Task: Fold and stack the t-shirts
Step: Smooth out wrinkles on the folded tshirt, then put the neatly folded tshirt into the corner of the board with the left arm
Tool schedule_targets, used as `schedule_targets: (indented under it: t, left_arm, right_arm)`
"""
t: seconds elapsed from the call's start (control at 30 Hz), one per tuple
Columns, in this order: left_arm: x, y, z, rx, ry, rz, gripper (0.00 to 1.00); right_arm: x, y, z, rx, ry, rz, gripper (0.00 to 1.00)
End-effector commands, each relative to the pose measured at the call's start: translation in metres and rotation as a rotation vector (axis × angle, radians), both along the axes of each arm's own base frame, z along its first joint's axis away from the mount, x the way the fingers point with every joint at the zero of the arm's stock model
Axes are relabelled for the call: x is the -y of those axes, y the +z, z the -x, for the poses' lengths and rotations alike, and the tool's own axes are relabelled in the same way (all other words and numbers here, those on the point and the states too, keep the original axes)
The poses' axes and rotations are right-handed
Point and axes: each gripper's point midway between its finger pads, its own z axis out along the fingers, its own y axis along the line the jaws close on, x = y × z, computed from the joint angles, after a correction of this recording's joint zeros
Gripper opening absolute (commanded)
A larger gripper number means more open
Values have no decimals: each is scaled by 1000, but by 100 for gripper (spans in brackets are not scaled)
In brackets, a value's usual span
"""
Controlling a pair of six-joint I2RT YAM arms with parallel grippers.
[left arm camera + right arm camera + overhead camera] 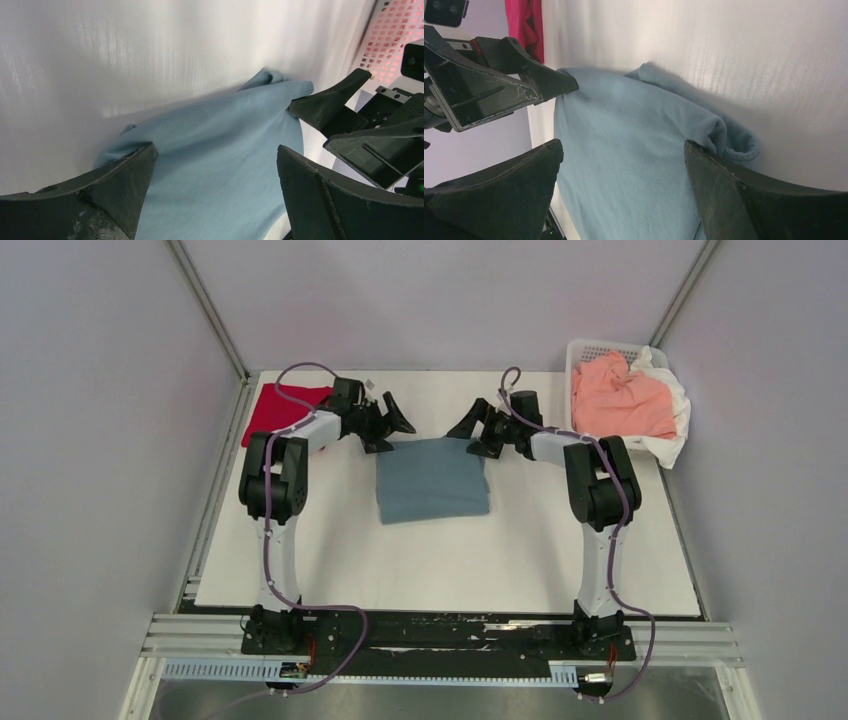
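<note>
A folded teal-blue t-shirt [432, 480] lies flat in the middle of the white table. It shows in the left wrist view [220, 165] and the right wrist view [629, 150]. My left gripper [392, 426] is open and empty, just above the shirt's far left corner. My right gripper [474, 432] is open and empty at the far right corner. A red t-shirt [283, 408] lies at the far left, also showing in the right wrist view [526, 25]. A salmon-pink t-shirt [622, 398] is piled in the basket.
A white perforated basket [592, 348] stands at the back right with white cloth [676, 420] draped over its side. Its wall [395, 40] shows in the left wrist view. Grey walls enclose the table on three sides.
</note>
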Motion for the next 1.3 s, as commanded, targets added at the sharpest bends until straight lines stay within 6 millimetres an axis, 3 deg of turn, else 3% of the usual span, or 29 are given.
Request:
schedule_targets:
  t: [0.0, 0.07, 0.13, 0.17, 0.2, 0.23, 0.27, 0.3, 0.33, 0.37, 0.47, 0.6, 0.83, 1.03, 1.13, 1.27]
  left_arm:
    - [-21, -27, 6, -56, 31, -63, 100]
    - [-23, -3, 0, -7, 27, -76, 100]
    - [-26, 46, -7, 92, 32, -89, 100]
    - [-30, 57, -6, 118, 39, -109, 100]
    - [-32, 90, -3, 187, 46, -110, 100]
    - [-40, 92, 0, 208, 74, -153, 100]
    - [-44, 110, 14, 245, 91, -170, 100]
    - [-54, 115, 16, 272, 137, -215, 100]
    - [-60, 120, 34, 284, 155, -227, 100]
    - [-65, 122, 38, 302, 188, -233, 100]
    - [-76, 105, 75, 259, 234, -234, 100]
    - [-77, 72, 99, 183, 231, -237, 100]
    - [-54, 24, 109, 89, 167, -241, 100]
    - [-27, -24, 106, -21, 107, -269, 98]
    - [-13, -40, 109, -62, 72, -290, 85]
    - [1, -54, 115, -90, 44, -415, 55]
  right_arm:
    - [17, -21, -8, -24, -45, 83, 100]
    - [17, 14, -14, 41, -31, 91, 100]
    - [21, 56, -20, 132, -34, 124, 100]
    - [26, 78, -21, 181, -50, 143, 100]
    - [32, 98, -19, 225, -74, 165, 100]
    - [40, 112, -15, 258, -101, 191, 100]
    - [48, 126, -9, 293, -133, 216, 100]
    - [57, 132, -1, 306, -165, 240, 100]
    - [65, 127, 14, 292, -190, 261, 100]
    - [72, 125, 26, 281, -216, 273, 100]
    - [90, 110, 66, 219, -272, 274, 100]
    - [107, 100, 109, 175, -331, 242, 100]
    - [134, 126, 157, 271, -467, 215, 100]
    - [158, 144, 183, 382, -585, 214, 100]
    - [173, 149, 188, 423, -656, 239, 100]
    - [184, 156, 192, 455, -702, 263, 100]
